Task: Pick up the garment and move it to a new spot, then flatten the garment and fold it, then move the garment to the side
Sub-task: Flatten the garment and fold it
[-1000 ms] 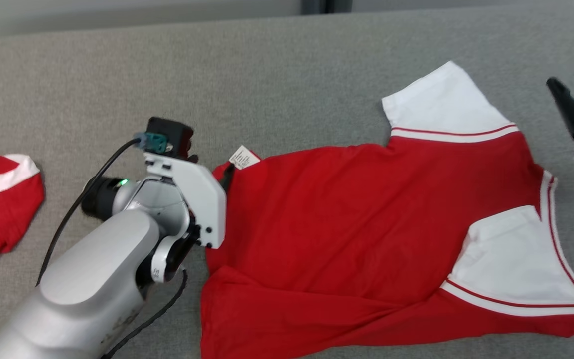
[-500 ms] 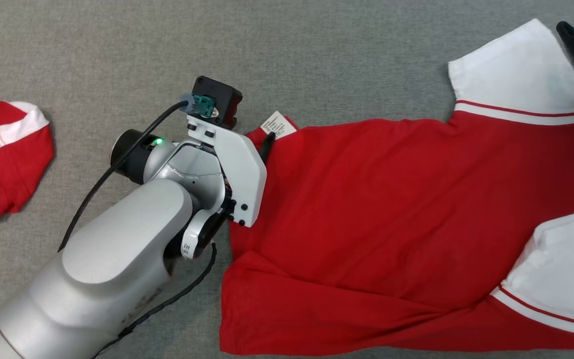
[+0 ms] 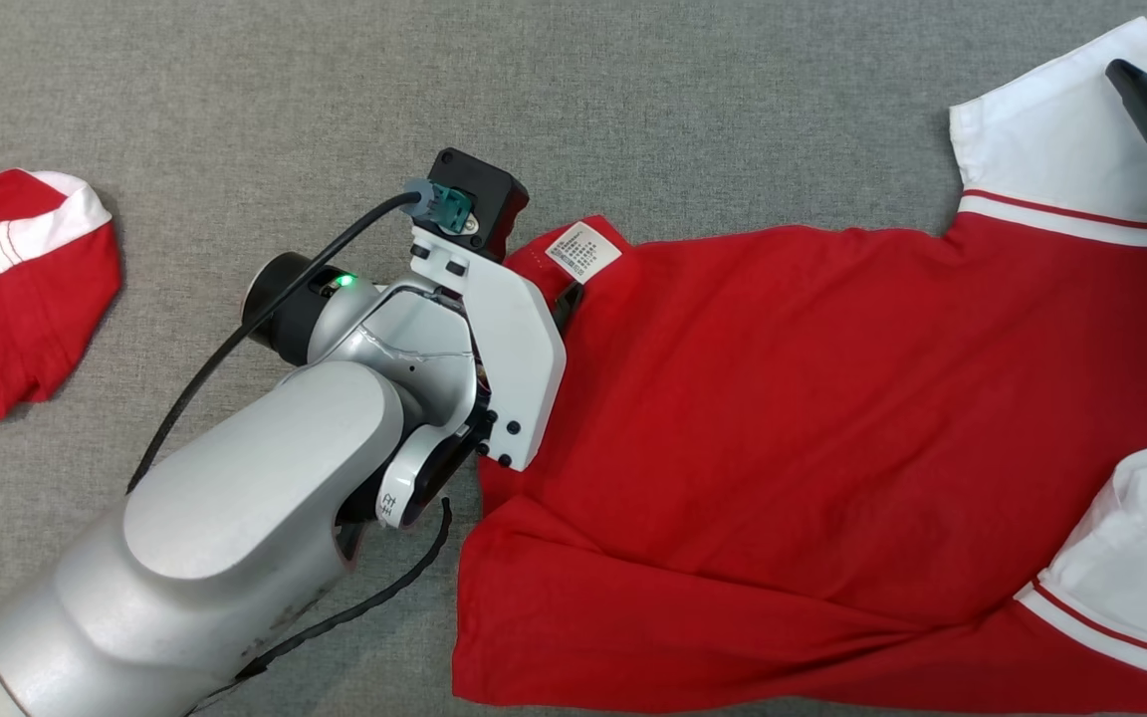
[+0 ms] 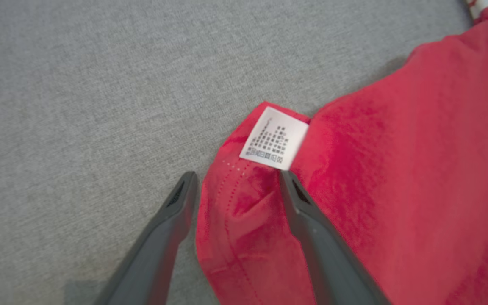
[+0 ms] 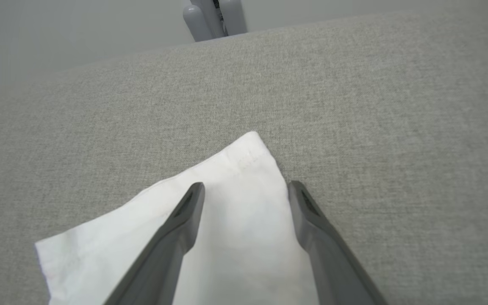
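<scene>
**Right claw swings over sleeve as robot bends to red shirt**

Moved within the last second: the right gripper (image 5: 246, 186), which stood off the cloth beside the shirt, now hangs over the upper sleeve (image 3: 1051, 129). The head camera has shifted too, sliding the whole scene across its frame.

Nearest the robot, the pale left forearm (image 3: 235, 538) reaches up from the lower left of the head view to the hem corner of the garment (image 3: 783, 398). The left gripper (image 4: 236, 178) stands with its jaws wide apart and grips nothing. One finger is over bare grey cloth and the other over red fabric, with the turned-up hem corner between them. Whether the tips touch the cloth cannot be told. A white care label (image 4: 274, 137) lies just beyond the fingertips.

The garment lies spread on the grey fabric surface (image 3: 335, 100), its red body running off the right edge, with a long crease low across it. A lower sleeve (image 3: 1141, 558), white with red stripes, sits at the bottom right.

Farther off, the right gripper's fingers are also spread wide, above the corner of the upper sleeve, with nothing held. Well apart to the left lies a second red-and-white garment (image 3: 21, 289), crumpled.

Farthest, in the right wrist view, a pale grey fitting (image 5: 214, 17) stands beyond the surface's edge.
</scene>
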You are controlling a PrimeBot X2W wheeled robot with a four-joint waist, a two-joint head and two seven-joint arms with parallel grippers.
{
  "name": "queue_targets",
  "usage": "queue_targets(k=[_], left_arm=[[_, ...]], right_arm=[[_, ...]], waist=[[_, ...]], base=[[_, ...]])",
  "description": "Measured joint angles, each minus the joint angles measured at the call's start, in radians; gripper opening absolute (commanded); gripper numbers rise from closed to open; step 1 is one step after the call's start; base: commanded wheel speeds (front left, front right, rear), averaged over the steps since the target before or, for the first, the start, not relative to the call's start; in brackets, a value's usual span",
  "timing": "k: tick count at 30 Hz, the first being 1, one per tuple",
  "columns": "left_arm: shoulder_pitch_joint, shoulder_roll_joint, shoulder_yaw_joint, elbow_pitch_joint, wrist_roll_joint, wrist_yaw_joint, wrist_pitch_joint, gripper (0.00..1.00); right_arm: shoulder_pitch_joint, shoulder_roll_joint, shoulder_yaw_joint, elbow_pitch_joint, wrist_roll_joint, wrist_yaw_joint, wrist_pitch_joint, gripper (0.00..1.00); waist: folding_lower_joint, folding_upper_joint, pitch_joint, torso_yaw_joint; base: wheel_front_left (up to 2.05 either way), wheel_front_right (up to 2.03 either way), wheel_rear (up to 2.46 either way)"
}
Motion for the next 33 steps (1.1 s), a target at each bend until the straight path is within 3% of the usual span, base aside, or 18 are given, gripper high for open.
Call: queue_targets(k=[1, 2, 3, 4, 5, 6, 8, 9, 20, 26, 33], left_arm=[[0.000, 0.000, 0.000, -0.001, 0.000, 0.000, 0.000, 1.00], [0.000, 0.000, 0.000, -0.001, -0.002, 0.000, 0.000, 1.00], [0.000, 0.000, 0.001, 0.000, -0.006, 0.000, 0.000, 1.00], [0.000, -0.001, 0.002, 0.000, -0.007, 0.000, 0.000, 0.95], [0.000, -0.001, 0.002, 0.001, -0.007, 0.000, 0.000, 0.83], [0.000, -0.002, 0.003, 0.002, -0.008, -0.001, -0.002, 0.61], [0.000, -0.003, 0.008, 0.005, -0.011, -0.005, -0.012, 0.27], [-0.001, -0.003, 0.011, 0.008, -0.010, -0.007, -0.021, 0.00], [0.073, 0.022, 0.053, 0.034, -0.049, -0.017, -0.108, 0.00], [0.137, 0.043, 0.088, 0.014, -0.060, 0.008, -0.174, 0.00], [0.257, 0.114, 0.116, -0.047, -0.090, 0.044, -0.207, 0.00]], right_arm=[[-0.001, 0.000, 0.009, 0.004, 0.007, 0.000, -0.001, 1.00], [-0.003, 0.000, 0.018, 0.007, 0.015, 0.000, -0.002, 0.58], [-0.005, -0.001, 0.026, 0.009, 0.021, 0.000, -0.004, 0.36], [-0.009, -0.002, 0.034, 0.011, 0.029, 0.000, -0.006, 0.00], [-0.013, -0.004, 0.042, 0.011, 0.036, 0.000, -0.007, 0.00], [-0.016, -0.006, 0.052, 0.011, 0.043, 0.000, -0.012, 0.00], [-0.018, -0.007, 0.068, 0.009, 0.059, 0.000, -0.026, 0.00], [-0.019, -0.008, 0.076, 0.007, 0.066, 0.000, -0.036, 0.00], [0.010, -0.035, 0.140, -0.021, 0.169, 0.000, -0.170, 0.00], [0.069, -0.045, 0.172, -0.059, 0.233, 0.000, -0.258, 0.00], [0.157, -0.075, 0.228, -0.105, 0.294, 0.000, -0.297, 0.00]], waist=[[0.0000, 0.0000, 0.002, 0.000], [0.0000, 0.0000, 0.004, 0.000], [0.0000, 0.0000, 0.006, 0.000], [0.0000, 0.0000, 0.007, 0.000], [0.0000, 0.0000, 0.009, -0.001], [0.0000, 0.0000, 0.011, -0.001], [0.0000, 0.0000, 0.012, -0.003], [0.0000, 0.0000, 0.012, -0.004], [0.0000, 0.0000, -0.063, -0.021], [0.0000, 0.0000, -0.128, -0.040], [0.0000, 0.0000, -0.229, -0.073]], base=[[0.00, 0.00, 0.00], [0.00, 0.00, 0.00], [0.00, 0.00, 0.00], [0.00, 0.00, 0.00], [0.00, 0.00, 0.00], [0.00, 0.00, 0.00], [0.00, 0.00, 0.00], [0.00, 0.00, 0.00], [0.00, 0.00, 0.00], [0.00, 0.00, 0.00], [0.00, 0.00, 0.00]])
